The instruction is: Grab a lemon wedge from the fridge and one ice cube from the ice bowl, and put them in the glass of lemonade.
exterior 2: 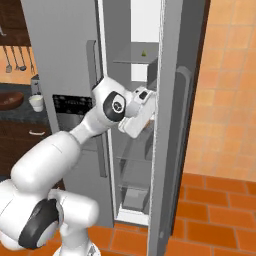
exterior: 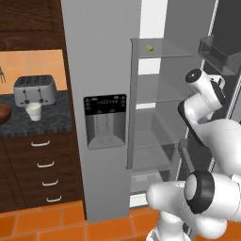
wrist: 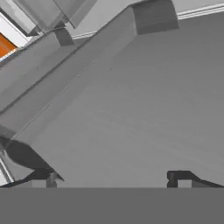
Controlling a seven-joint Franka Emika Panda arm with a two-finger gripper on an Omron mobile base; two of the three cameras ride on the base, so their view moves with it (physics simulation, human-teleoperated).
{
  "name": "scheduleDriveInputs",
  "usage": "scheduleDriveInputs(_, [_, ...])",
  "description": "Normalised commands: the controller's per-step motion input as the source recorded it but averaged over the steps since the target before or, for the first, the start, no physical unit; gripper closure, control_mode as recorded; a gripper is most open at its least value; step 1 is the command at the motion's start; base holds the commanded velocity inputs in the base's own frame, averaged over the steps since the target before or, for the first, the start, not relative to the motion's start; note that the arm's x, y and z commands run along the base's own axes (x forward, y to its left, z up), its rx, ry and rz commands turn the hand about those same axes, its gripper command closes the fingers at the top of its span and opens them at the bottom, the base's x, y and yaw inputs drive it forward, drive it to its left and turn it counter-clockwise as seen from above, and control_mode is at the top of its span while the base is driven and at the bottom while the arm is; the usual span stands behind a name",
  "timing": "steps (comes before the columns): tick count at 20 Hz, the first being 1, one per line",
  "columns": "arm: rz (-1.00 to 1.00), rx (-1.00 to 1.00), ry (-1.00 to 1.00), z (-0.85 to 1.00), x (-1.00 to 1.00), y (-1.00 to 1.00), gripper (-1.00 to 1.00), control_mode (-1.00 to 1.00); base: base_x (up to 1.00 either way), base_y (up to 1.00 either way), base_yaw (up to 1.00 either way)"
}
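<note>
Looking across from the left, the ice bowl [exterior: 4, 114] sits at the nine o'clock edge of the dark surface [exterior: 52, 120], reddish-brown and half cut off. Just to its right stands the glass of lemonade [exterior: 34, 112], pale and short, in front of a silver toaster [exterior: 35, 89]. Further right is the fridge [exterior: 99, 56], its right door swung open. The lemon wedge [exterior: 150, 48] lies on the top glass shelf [exterior: 164, 49], toward twelve o'clock — a tiny yellow-green piece, alone there.

The hand [wrist: 113, 177] sits well below that shelf, by the open door, fingers spread wide and holding nothing.

The wedge is likely very light, soft and a little slippery — best pinched gently across its flat cut sides, not by its thin tip, so it doesn't squirt free.
</note>
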Motion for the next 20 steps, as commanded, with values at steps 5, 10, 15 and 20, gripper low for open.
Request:
scheduleDriveInputs(5, [0.03,-0.20,-0.32,0.33,-0.59,0.96,-1.00,-1.00,0.00,0.00,0.00])
scheduleDriveInputs(10, [-0.04,-0.03,-0.48,0.46,-0.37,1.00,-1.00,-1.00,0.00,0.00,0.00])
scheduleDriveInputs(15, [-0.10,0.23,-0.59,0.12,-0.59,0.87,-1.00,-1.00,0.00,0.00,0.00])
scheduleDriveInputs(20, [-0.12,0.44,-0.45,0.00,-0.60,1.00,-1.00,-1.00,0.00,0.00,0.00])
